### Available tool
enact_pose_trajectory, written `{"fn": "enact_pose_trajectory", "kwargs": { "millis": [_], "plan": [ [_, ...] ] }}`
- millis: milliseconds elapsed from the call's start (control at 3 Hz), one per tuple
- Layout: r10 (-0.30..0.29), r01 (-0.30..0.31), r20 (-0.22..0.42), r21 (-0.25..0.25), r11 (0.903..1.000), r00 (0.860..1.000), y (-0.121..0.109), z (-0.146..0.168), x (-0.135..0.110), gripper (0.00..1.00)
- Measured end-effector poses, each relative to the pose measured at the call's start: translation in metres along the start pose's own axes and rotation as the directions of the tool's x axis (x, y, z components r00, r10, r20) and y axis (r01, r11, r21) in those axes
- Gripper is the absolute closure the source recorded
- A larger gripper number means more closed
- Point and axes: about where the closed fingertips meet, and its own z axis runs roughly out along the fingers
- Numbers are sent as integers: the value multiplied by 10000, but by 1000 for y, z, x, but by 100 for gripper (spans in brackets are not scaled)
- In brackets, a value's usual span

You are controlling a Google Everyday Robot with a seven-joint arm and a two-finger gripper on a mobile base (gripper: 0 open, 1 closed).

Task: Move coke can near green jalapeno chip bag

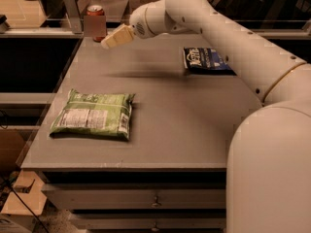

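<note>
Red coke can (95,21) stands upright on a grey table (194,130); gripper (115,37) hovers just right of it, grip state impossible to tell; green jalapeno chip bag (92,114) lies well apart from the can.

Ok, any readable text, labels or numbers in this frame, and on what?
None legible.
coke can: any lettering too blurred.
green jalapeno chip bag: white label panel, print too small.
dark blue chip bag: white logo, too blurred.
pincer, hovering beside the can: no markings visible.
</note>
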Motion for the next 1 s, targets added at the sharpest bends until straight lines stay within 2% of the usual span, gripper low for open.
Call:
{"fn": "enact_pose_trajectory", "kwargs": {
  "millis": [1000],
  "plan": [
    [578,-570,766,-127,9983,9954,-13,98,-3,0]
  ]
}}
